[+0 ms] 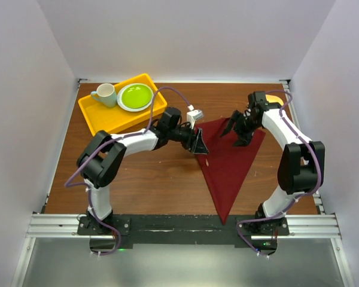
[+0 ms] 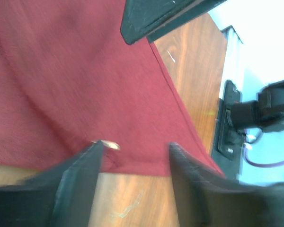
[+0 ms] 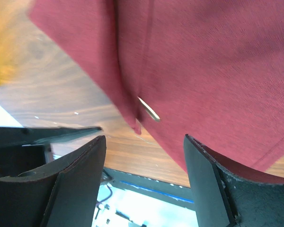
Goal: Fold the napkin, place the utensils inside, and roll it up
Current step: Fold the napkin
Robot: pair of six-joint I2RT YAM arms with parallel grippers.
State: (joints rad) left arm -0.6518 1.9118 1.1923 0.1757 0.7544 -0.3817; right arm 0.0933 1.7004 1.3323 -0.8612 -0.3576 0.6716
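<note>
The maroon napkin (image 1: 230, 161) lies folded into a long triangle on the wooden table, its point toward the near edge. My left gripper (image 1: 198, 145) is open at the napkin's left corner, low over its edge (image 2: 135, 145). My right gripper (image 1: 236, 134) is open over the napkin's upper part (image 3: 144, 137) and holds nothing. Only a short rose-gold end of the fork (image 2: 111, 145) pokes out of the fold by my left finger. It also shows in the right wrist view (image 3: 149, 109). The rest of the fork is hidden inside the cloth (image 2: 85, 71), which fills most of the right wrist view (image 3: 203, 61).
A yellow tray (image 1: 102, 116) stands at the back left with a green plate (image 1: 135, 96) and a pale mug (image 1: 106, 94) on it. White walls close in the table on three sides. Bare wood lies left of the napkin.
</note>
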